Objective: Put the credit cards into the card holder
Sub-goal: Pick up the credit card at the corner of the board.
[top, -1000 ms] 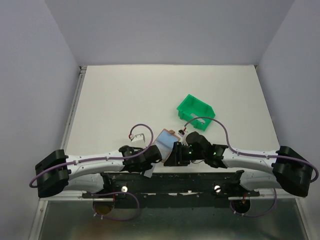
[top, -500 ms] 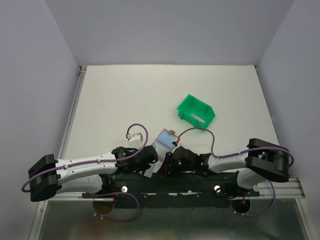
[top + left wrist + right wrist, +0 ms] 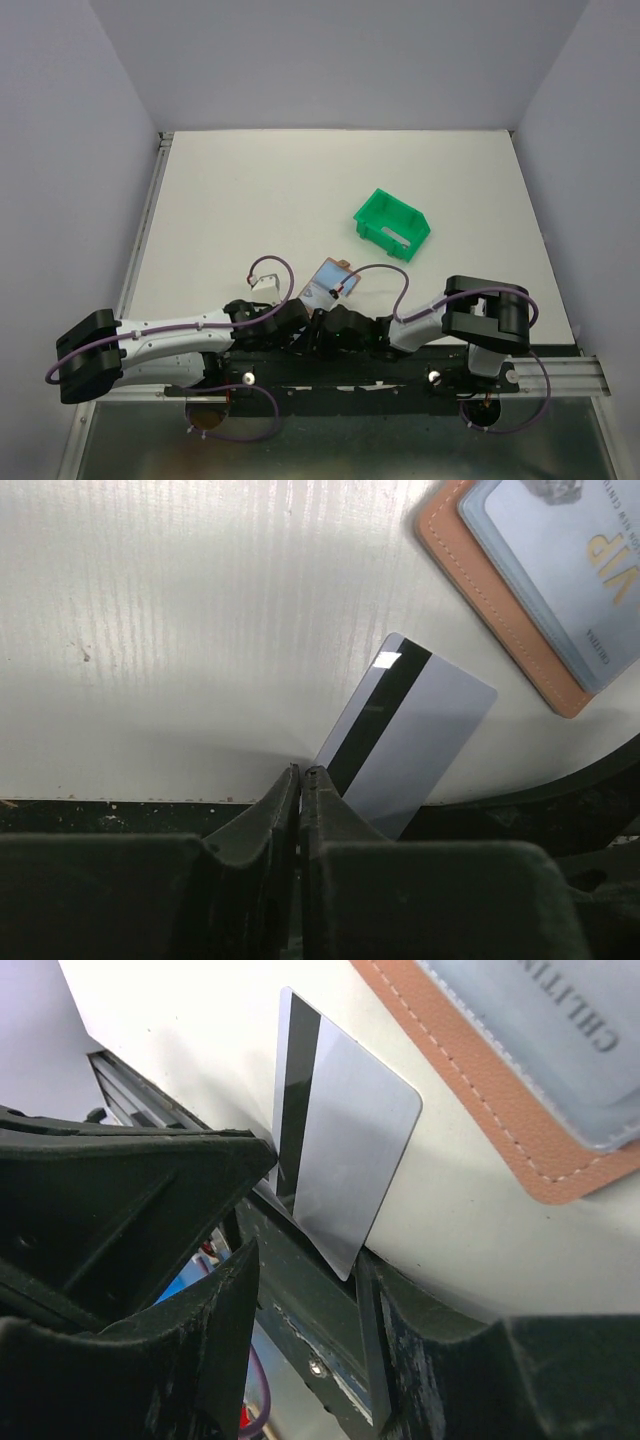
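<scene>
Left wrist view: your left claw [image 3: 301, 772] has its jaws drawn almost together, tips against the long edge of the striped card [image 3: 415, 730]. You cannot tell whether that edge is actually nipped. The card sits at the near edge of the tabletop [image 3: 180, 610], partly overhanging, stripe side up.

Right wrist view: your right claw [image 3: 310, 1280] is spread, with the card's lower corner between its jaws, not gripped.

Step, as judged: picking up this card.

The card holder [image 3: 518, 620] lies open just beyond, with a pale blue card [image 3: 560, 560] on it.

Next, you need a sure pinch, a lift clear of the edge, then the card squared to the holder's pocket.

Writing: "VIP" in gold on the blue card. The small print starts "CHLITIN…", partly cut off.
</scene>
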You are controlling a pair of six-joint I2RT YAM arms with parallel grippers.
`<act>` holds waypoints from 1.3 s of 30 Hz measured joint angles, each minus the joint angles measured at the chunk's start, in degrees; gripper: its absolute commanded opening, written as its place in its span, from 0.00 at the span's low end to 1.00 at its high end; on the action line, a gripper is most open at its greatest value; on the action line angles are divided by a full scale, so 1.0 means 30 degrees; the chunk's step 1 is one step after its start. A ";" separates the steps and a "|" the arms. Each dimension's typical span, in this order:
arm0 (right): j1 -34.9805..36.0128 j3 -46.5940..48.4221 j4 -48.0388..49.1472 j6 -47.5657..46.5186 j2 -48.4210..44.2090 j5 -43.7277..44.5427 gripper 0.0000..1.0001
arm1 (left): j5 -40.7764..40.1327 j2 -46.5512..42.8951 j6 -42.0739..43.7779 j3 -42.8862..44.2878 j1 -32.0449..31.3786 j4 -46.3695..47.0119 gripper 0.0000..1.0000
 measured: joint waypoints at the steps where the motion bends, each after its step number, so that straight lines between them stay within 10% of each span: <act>1: 0.0015 -0.0044 0.0138 0.0138 0.0000 0.0153 0.51 | 0.0000 -0.0015 0.0000 -0.0058 0.0000 0.0168 0.09; 22: 0.0517 -0.0838 0.0313 0.0692 -0.1035 0.3002 0.00 | -0.0262 -0.0627 0.0350 -0.0102 0.0124 0.0437 0.00; 39: 0.0051 -0.1734 -0.5763 -0.5741 -1.1169 0.3140 0.00 | -0.2769 -1.3245 0.4189 0.0342 0.0124 0.1406 0.62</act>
